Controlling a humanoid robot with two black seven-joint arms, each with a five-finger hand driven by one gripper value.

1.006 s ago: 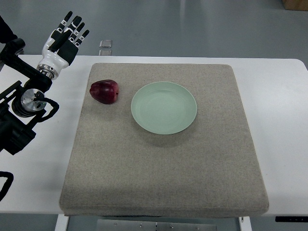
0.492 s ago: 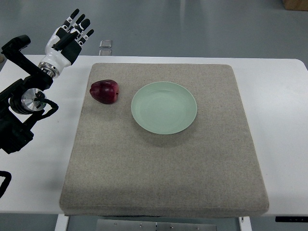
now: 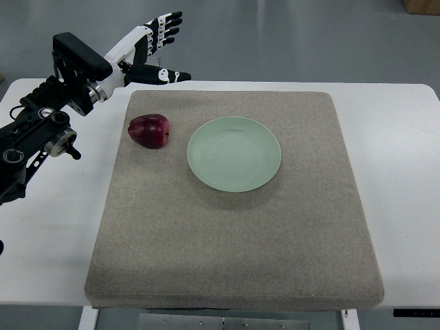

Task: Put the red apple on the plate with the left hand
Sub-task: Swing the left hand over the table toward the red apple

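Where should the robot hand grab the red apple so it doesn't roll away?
Probably best around the apple's round middle, coming down from above with the open left hand. The apple lies tipped on the mat, and its left side, away from the plate, is free, so fingers can wrap both sides.

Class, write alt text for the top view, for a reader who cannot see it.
A red apple lies on a grey mat, left of an empty green plate. The left hand, fingers spread, hovers beyond the apple, holding nothing.

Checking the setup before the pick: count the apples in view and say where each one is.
1. The red apple lies on the grey mat, just left of the green plate. Nothing appears hidden.
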